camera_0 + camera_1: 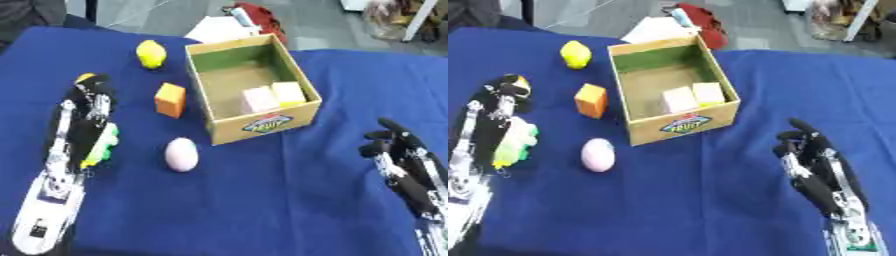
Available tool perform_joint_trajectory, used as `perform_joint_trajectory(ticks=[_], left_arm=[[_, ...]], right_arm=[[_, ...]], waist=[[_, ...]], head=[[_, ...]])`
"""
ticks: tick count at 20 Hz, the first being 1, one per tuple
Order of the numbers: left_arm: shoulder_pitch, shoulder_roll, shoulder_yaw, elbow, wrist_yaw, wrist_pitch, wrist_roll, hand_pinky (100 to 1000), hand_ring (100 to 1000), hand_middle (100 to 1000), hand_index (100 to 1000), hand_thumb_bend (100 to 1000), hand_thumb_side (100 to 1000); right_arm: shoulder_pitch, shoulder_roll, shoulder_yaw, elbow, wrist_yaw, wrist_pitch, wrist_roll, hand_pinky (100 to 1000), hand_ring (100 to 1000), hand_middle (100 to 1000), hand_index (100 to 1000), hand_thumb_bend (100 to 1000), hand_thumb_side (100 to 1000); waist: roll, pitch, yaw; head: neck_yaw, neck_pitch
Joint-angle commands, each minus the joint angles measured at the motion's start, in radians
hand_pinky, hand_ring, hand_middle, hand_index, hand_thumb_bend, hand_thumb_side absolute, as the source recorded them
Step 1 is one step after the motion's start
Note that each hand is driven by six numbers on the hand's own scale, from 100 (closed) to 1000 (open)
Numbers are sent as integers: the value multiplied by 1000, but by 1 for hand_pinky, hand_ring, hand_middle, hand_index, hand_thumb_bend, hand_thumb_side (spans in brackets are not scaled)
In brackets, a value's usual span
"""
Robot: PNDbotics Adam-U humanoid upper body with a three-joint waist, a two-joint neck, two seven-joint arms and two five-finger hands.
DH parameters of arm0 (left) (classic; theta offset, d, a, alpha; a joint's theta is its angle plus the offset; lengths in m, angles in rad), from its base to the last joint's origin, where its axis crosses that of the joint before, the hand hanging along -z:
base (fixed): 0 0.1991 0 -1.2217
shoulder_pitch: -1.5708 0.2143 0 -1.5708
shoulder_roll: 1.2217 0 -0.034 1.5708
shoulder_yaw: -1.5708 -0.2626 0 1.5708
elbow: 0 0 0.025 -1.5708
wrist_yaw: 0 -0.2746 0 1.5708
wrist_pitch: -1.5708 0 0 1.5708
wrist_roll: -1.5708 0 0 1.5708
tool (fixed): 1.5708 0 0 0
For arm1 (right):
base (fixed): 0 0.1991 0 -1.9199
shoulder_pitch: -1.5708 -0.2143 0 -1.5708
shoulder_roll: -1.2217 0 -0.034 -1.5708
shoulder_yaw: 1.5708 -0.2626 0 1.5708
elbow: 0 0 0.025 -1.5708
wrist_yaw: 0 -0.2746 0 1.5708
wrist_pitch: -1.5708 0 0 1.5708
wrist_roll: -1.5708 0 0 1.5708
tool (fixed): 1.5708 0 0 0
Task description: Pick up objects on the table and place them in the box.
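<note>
An open cardboard box (199, 80) stands mid-table and holds a pale pink block (258, 99) and a pale yellow block (290, 92). Left of it lie a yellow lemon (150, 53), an orange block (170, 100) and a pink ball (181, 154). My left hand (86, 117) is held stretched out above the table at the left, fingers straight. Its fingertips are beside a small orange-yellow thing (84, 77). A green and white thing (106, 142) shows at its thumb side, partly hidden under the palm. My right hand (814, 165) is held open at the lower right, fingers up, holding nothing.
A blue cloth (262, 200) covers the table. Beyond the far edge, behind the box, lie white paper (213, 28) and a red bag (261, 17). A white table leg (418, 20) stands at the upper right.
</note>
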Motion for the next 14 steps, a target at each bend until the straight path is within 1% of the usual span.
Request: perform_joint_trajectory(ticks=[1, 2, 3, 4, 5, 6, 7, 8, 9, 10, 11, 12, 13, 14], left_arm=[[-15, 121, 14, -30, -24, 10, -12, 653, 640, 626, 828, 100, 597], [-14, 165, 14, -32, -34, 15, -22, 654, 641, 626, 828, 100, 591], [-13, 226, 11, -31, -50, 19, -38, 667, 648, 636, 836, 100, 528], [-10, 287, 5, -28, -65, 24, -56, 671, 650, 639, 838, 100, 514], [-8, 351, -5, -24, -82, 24, -82, 689, 663, 655, 849, 100, 465], [-9, 414, -17, -16, -98, 22, -111, 694, 666, 659, 852, 100, 452], [-14, 484, -34, -5, -113, 16, -146, 718, 683, 680, 862, 100, 376], [-24, 546, -51, 11, -128, 7, -183, 725, 688, 686, 864, 100, 347], [-35, 600, -68, 27, -144, -4, -221, 745, 704, 706, 873, 100, 281], [-51, 659, -92, 46, -158, -19, -266, 766, 721, 723, 880, 100, 242], [-70, 712, -117, 64, -173, -36, -313, 789, 738, 742, 888, 103, 217], [-90, 755, -142, 83, -190, -55, -363, 796, 743, 748, 891, 130, 220], [-109, 784, -163, 101, -204, -72, -413, 807, 750, 757, 893, 189, 244], [-131, 806, -184, 121, -218, -87, -468, 812, 753, 761, 896, 216, 262]], right_arm=[[-6, -17, -8, -17, 4, 0, -4, 649, 626, 671, 900, 100, 399], [-5, -19, -8, -17, 4, 0, -4, 649, 626, 671, 900, 100, 398], [-4, -22, -9, -16, 5, 0, -5, 649, 626, 671, 900, 100, 398], [-2, -26, -10, -15, 6, 0, -6, 649, 626, 671, 900, 100, 398], [-1, -29, -10, -14, 7, 0, -6, 649, 626, 671, 900, 100, 398], [1, -33, -11, -13, 8, 0, -7, 649, 626, 671, 900, 100, 398], [4, -38, -11, -12, 9, 1, -7, 648, 626, 671, 900, 100, 397], [6, -42, -11, -11, 11, 1, -7, 649, 626, 672, 900, 100, 397], [7, -45, -11, -10, 12, 0, -7, 649, 626, 672, 900, 100, 398], [9, -49, -11, -8, 13, 0, -6, 649, 626, 672, 900, 100, 399], [11, -52, -10, -7, 15, 0, -6, 649, 626, 672, 900, 100, 399], [12, -55, -10, -6, 16, -1, -5, 649, 626, 672, 900, 100, 400], [13, -57, -9, -5, 16, -1, -4, 649, 626, 672, 900, 100, 399], [14, -59, -8, -4, 17, -1, -4, 649, 626, 672, 900, 100, 399]], waist=[[8, -25, 1], [10, -27, 1], [14, -28, 2], [18, -30, 2], [22, -33, 3], [26, -36, 4], [31, -39, 8], [34, -42, 11], [38, -45, 14], [42, -49, 17], [46, -53, 20], [48, -56, 22], [50, -59, 23], [52, -62, 23]], head=[[-9, 0], [-12, 1], [-16, 4], [-19, 6], [-23, 9], [-28, 12], [-33, 15], [-37, 19], [-39, 21], [-43, 24], [-45, 27], [-48, 29], [-49, 31], [-50, 32]])
